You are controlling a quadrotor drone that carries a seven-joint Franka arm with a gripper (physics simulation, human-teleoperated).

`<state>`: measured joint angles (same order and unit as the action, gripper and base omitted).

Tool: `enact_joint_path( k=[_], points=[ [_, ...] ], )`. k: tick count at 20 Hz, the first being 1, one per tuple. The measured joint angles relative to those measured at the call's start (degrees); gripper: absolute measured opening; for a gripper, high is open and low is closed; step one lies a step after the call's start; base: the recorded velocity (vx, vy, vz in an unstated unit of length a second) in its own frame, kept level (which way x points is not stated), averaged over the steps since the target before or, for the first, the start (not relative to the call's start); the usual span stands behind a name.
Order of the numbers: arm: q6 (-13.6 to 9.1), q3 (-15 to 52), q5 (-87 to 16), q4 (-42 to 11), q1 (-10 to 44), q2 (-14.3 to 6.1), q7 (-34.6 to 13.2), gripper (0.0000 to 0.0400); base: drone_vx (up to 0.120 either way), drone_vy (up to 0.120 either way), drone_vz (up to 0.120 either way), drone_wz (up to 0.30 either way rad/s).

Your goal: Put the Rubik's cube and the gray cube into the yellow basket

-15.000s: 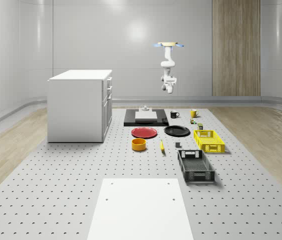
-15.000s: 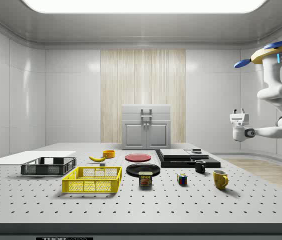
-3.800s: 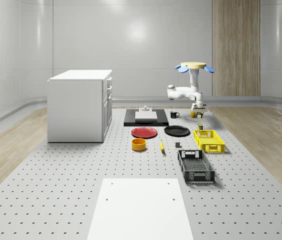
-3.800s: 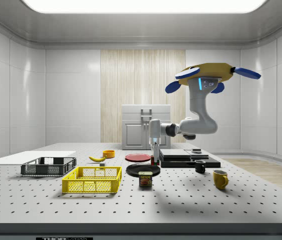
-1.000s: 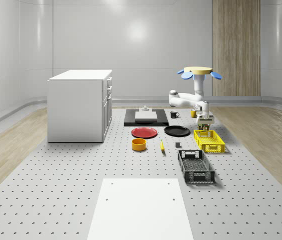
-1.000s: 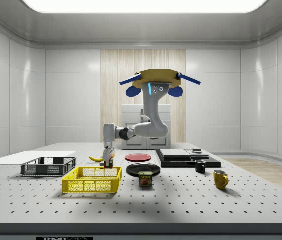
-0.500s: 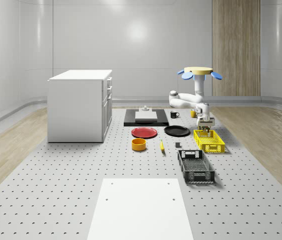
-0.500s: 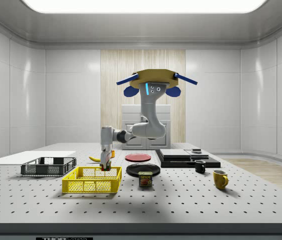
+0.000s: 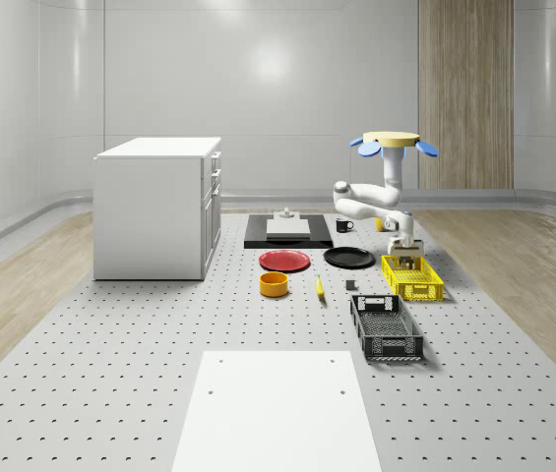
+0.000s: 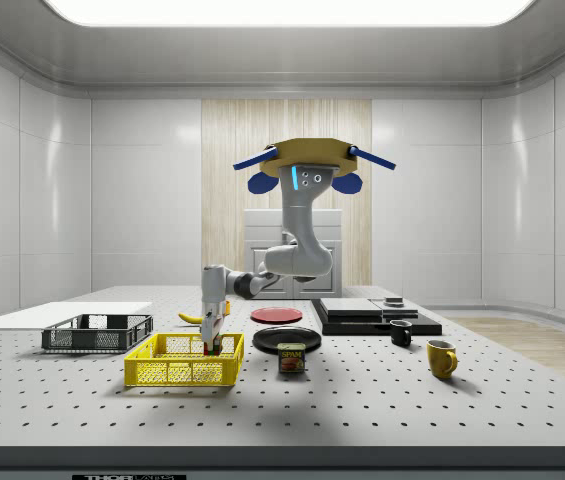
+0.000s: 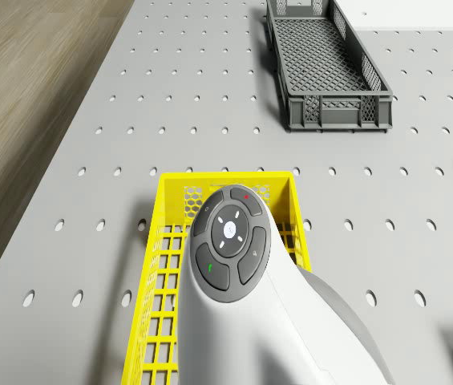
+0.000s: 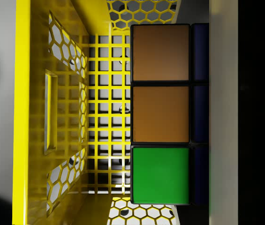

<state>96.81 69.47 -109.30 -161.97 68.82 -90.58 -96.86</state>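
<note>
- Whole-scene view: drone (image 9: 391, 139) hovers over the table's far right part, just behind the yellow basket (image 9: 412, 277). Arm folds down so the gripper (image 9: 402, 255) hangs at the basket's far end. Dark crate (image 9: 386, 325) sits nearer the camera, black plate (image 9: 348, 258) to the basket's left. I cannot pick out the gray cube with any certainty.
- Side view: drone body (image 10: 312, 161) well above the table; gripper (image 10: 209, 345) points straight down, tips dipped below the basket (image 10: 184, 360) rim at its right end. A small coloured block shows at the tips, the Rubik's cube (image 10: 210, 347). Spam can (image 10: 291, 358) stands just right of the basket, yellow mug (image 10: 441, 358) well apart.
- Drone view: wrist flange (image 11: 229, 240) directly over the basket (image 11: 152, 277); grey crate (image 11: 325, 67) beyond.
- Wrist view: Rubik's cube (image 12: 161, 115) pinched between the fingers, orange and green tiles facing the camera, basket mesh floor (image 12: 105, 117) close beneath, one wall (image 12: 34, 112) alongside.
- Handling, judged: the cube looks a rigid, light plastic block with smooth glossy tiles, so likely slippery under a light grip; flat opposite faces give the best hold, square and centred as here. Layers may twist if gripped off-centre. A short drop onto the mesh should do it no harm.
</note>
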Motion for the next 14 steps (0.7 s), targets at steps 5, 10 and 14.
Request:
enact_joint_path(
  k=[5, 10, 14],
  points=[
    [1.2, -3.8, -3.7, 1.4, 0.9, 0.5, 0.0, 0.0325, 0.000, 0.000, 0.000, 0.000],
    [1.7, -6.3, -6.2, 2.5, 1.4, 1.2, 0.0, 0.0370, 0.000, 0.000, 0.000, 0.000],
    [0.8, -5.2, -5.3, 1.9, 0.8, 1.5, 0.2, 0.0389, 0.000, 0.000, 0.000, 0.000]
  ],
)
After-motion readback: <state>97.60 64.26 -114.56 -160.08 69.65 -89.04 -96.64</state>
